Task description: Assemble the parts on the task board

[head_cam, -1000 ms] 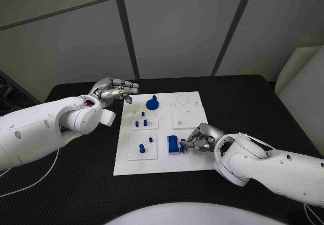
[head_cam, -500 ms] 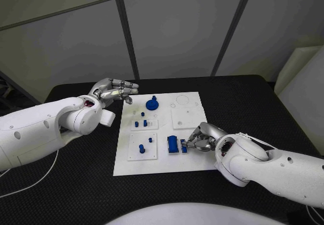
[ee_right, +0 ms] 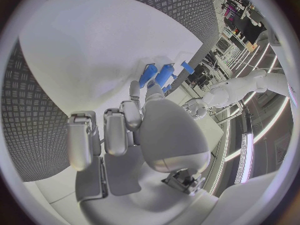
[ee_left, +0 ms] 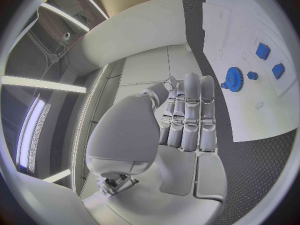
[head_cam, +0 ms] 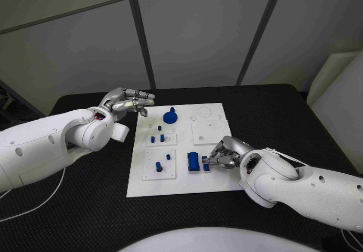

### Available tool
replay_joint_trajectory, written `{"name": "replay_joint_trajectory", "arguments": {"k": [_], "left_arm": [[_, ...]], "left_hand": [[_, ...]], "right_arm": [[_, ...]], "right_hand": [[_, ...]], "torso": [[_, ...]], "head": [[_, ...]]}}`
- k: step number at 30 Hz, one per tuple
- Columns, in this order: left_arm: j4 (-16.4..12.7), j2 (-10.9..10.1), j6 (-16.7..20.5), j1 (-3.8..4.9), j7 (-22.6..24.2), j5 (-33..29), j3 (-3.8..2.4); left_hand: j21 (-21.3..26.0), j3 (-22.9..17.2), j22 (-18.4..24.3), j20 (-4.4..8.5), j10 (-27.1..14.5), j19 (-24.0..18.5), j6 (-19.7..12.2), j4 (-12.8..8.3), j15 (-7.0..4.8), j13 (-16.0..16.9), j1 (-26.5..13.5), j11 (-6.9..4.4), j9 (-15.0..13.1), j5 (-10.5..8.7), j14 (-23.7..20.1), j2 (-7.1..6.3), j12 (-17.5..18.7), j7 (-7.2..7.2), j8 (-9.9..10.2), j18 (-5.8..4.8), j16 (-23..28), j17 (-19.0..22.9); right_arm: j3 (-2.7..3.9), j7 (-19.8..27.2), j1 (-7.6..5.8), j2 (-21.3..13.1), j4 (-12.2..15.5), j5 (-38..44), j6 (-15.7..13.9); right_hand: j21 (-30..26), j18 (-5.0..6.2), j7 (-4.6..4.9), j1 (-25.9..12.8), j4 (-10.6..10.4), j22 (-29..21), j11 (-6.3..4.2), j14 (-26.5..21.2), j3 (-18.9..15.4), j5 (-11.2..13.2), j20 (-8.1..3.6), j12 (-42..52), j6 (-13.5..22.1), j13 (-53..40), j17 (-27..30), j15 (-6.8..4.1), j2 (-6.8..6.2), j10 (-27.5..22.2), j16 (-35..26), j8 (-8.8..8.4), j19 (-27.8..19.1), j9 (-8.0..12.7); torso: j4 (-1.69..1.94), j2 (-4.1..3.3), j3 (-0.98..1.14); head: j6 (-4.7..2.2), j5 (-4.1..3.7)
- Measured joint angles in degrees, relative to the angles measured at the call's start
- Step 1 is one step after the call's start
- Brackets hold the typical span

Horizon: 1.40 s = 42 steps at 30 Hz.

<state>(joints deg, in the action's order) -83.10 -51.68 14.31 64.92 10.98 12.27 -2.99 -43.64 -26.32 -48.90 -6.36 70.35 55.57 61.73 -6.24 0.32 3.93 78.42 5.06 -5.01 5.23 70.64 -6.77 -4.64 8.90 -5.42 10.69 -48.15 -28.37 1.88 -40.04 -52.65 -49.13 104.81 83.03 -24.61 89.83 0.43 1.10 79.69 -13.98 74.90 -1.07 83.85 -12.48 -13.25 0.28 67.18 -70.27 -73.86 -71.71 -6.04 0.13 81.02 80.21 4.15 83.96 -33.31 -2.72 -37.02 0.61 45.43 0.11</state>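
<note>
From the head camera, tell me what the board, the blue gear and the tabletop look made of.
Task board: looks like matt white plastic, flat with shallow recesses; could be painted.
Blue gear: probably moulded or printed plastic, uniform blue, no metallic shine.
Table: black, finely textured surface, perhaps a rubber or woven mat.

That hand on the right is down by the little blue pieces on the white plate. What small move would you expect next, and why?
Probably the right hand keeps its fingers closed and stays down by the small blue block at its fingertips. The hand sits low over the white plate, right beside the taller blue block, but I cannot tell whether it has a firm hold yet. The left hand waits off the plate's far corner.
</note>
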Motion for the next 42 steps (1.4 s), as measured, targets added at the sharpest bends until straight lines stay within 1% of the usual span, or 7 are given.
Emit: {"name": "replay_joint_trajectory", "arguments": {"k": [8, 11, 14, 24, 27, 31, 42], "left_arm": [[0.1, 0.1, 0.0, 0.0, 0.0, 0.0, 0.0], [0.1, 0.1, 0.0, 0.0, 0.0, 0.0, 0.0], [0.2, 0.1, 0.0, 0.0, 0.0, 0.0, 0.0], [0.2, 0.1, 0.0, -0.04, 0.0, 0.0, 0.0], [0.3, 0.1, -0.1, -0.08, 0.0, 0.0, 0.0], [0.3, 0.1, -0.1, -0.08, 0.0, 0.0, 0.0], [0.2, 0.1, -0.1, -0.15, 0.0, 0.0, 0.0]], "left_hand": [[0.0, 0.0, 0.0, 0.0, 0.0, 0.0, 0.0, 0.0, 0.0, 0.0, 0.0, 0.0, 0.0, 0.0, 0.0, 0.0, 0.0, 0.0, 0.1, 0.0, 0.0, 0.0], [0.0, 0.0, 0.1, 0.0, 0.0, 0.0, 0.0, 0.0, 0.0, 0.0, 0.0, 0.0, 0.0, 0.0, 0.0, 0.0, 0.0, 0.0, 0.2, 0.0, 0.0, 0.0], [0.0, 0.0, 0.1, 0.0, 0.0, 0.0, 0.0, 0.0, 0.0, 0.0, 0.0, 0.0, 0.0, 0.0, 0.0, 0.0, 0.0, 0.0, 0.2, 0.0, 0.0, 0.0], [0.0, 0.0, 0.1, 0.0, 0.0, 0.0, 0.0, 0.0, 0.0, 0.0, 0.0, 0.0, 0.0, 0.0, 0.0, 0.0, 0.0, 0.0, 0.2, 0.0, 0.0, 0.0], [0.0, 0.0, 0.1, 0.0, 0.0, 0.0, 0.0, 0.0, 0.0, 0.0, 0.0, 0.0, 0.0, 0.0, 0.0, 0.0, 0.0, 0.0, 0.2, 0.0, 0.0, 0.0], [0.0, 0.0, 0.1, 0.0, 0.0, 0.0, 0.0, 0.0, 0.0, 0.0, 0.0, 0.0, 0.0, 0.0, 0.0, 0.0, 0.0, 0.0, 0.2, 0.0, 0.0, 0.0], [0.0, 0.0, 0.1, 0.0, 0.0, 0.0, 0.0, 0.0, 0.0, 0.0, 0.0, 0.0, 0.0, 0.0, 0.0, 0.0, 0.0, 0.0, 0.2, 0.0, 0.0, 0.0]], "right_arm": [[0.02, 0.8, 0.0, 0.2, -1.1, -0.2, -0.2], [-0.01, 2.0, 0.0, -0.1, -1.0, -0.6, -0.9], [-0.01, 3.7, 0.0, -0.6, -0.4, -1.4, -1.8], [-0.02, 7.3, 0.01, -2.7, 1.3, -3.2, -2.4], [-0.03, 7.7, 0.01, -3.6, 1.8, -3.5, -1.7], [-0.04, 8.0, 0.02, -4.2, 2.2, -3.7, -0.5], [-0.05, 7.8, 0.04, -3.5, 1.3, -3.5, 2.3]], "right_hand": [[0.0, 0.0, -0.21, 0.1, 0.6, 0.0, 0.0, 0.2, -0.2, 3.7, 0.0, 0.0, -0.2, -0.2, -0.2, -0.2, 0.17, 0.0, 0.0, 0.24, 0.0, -0.8], [0.0, 0.0, -0.02, -0.9, -0.4, 0.0, 0.06, 0.2, -1.1, 5.2, 0.0, 0.0, -0.4, -0.3, -0.2, -0.2, 1.11, -0.1, 0.0, 0.24, 0.0, -1.1], [0.0, 0.0, -0.02, -2.8, -1.3, 0.0, 0.06, 0.2, -2.1, 7.0, 0.0, 0.0, -0.4, -0.2, -0.2, -0.23, 0.85, -0.1, 0.0, 0.24, 0.0, -1.4], [0.0, 0.0, -0.02, -4.1, -1.8, 0.0, 0.05, 0.4, -2.5, 8.1, 0.0, 0.0, -0.4, -0.1, -0.2, -0.41, -0.05, -0.1, 0.0, 0.24, 0.0, -2.0], [0.0, 0.0, -0.02, -3.3, -1.2, 0.0, 0.05, 0.4, -2.0, 8.1, 0.01, -0.1, -0.4, -0.1, -0.2, -0.41, -0.74, -0.1, 0.0, 0.24, 0.0, -2.3], [0.0, -0.01, -0.02, -1.5, -0.2, 0.0, 0.05, 0.4, -1.4, 8.1, 0.01, -0.2, -0.4, -0.1, -0.3, -0.4, -0.98, -0.1, 0.0, 0.24, 0.0, -2.7], [0.0, 0.0, -0.22, 0.0, 1.0, 0.0, 0.05, 0.5, -1.1, 8.1, 0.01, -0.3, -0.6, -0.4, -0.4, -0.28, -0.55, -0.1, 0.0, 0.24, 0.0, -3.1]], "torso": [[0.01, 0.05, 0.0], [0.01, 0.07, 0.03], [-0.01, 0.07, 0.06], [-0.07, 0.04, 0.05], [-0.07, 0.04, 0.03], [-0.07, 0.01, 0.03], [0.04, -0.03, 0.02]], "head": [[0.08, 0.05], [-0.05, 0.1], [-0.21, 0.13], [-0.34, -0.08], [-0.25, -0.15], [-0.24, -0.19], [-0.24, -0.27]]}}
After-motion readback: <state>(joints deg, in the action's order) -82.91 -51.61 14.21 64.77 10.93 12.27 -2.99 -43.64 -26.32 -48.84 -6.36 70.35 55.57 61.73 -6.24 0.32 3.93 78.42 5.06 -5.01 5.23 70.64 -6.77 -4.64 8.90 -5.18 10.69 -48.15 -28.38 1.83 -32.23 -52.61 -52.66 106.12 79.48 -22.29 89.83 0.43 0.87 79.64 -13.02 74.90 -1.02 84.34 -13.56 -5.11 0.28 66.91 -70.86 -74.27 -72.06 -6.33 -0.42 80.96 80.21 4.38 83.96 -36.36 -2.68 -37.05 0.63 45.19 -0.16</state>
